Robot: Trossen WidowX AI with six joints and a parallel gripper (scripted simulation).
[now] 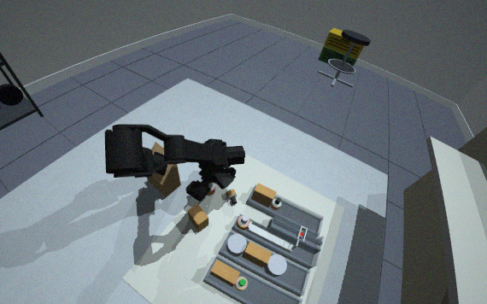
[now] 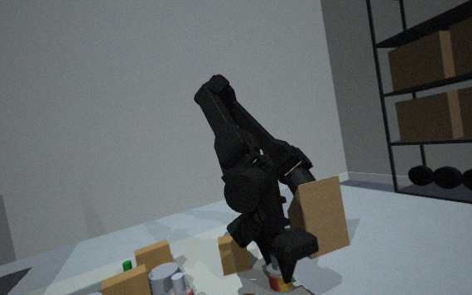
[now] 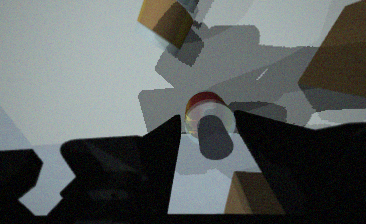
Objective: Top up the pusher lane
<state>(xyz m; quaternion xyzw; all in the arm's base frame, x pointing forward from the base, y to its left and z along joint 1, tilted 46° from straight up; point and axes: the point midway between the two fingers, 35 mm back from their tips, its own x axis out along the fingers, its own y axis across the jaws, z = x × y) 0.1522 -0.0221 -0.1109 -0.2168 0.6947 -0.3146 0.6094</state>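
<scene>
The loose jar [image 1: 212, 190] [image 2: 280, 284] [image 3: 204, 99], with a red and yellow band and a pale grey neck, stands upright on the table. My gripper [image 1: 211, 188] [image 2: 277, 273] [image 3: 206, 117] points down around it, one finger on each side. The fingers are part open; a thin gap shows on the jar's left in the wrist view, and contact on the right cannot be told. The jar in the sprung lane [image 1: 243, 221] [image 2: 178, 283] has a pale top and an orange-red rim. It stands at one end of a long pale strip [image 1: 270, 236]. The pusher plate is hard to make out.
A tan jar with a black cap [image 1: 231, 195] [image 3: 166, 22] lies near the gripper. A small wooden block [image 1: 198, 218] [image 2: 234, 255] and a tall one [image 1: 164, 181] [image 2: 324, 217] stand close by. Neighbouring lanes hold wooden blocks, pale round tins [image 1: 237, 243] and a green-topped jar [image 1: 242, 283].
</scene>
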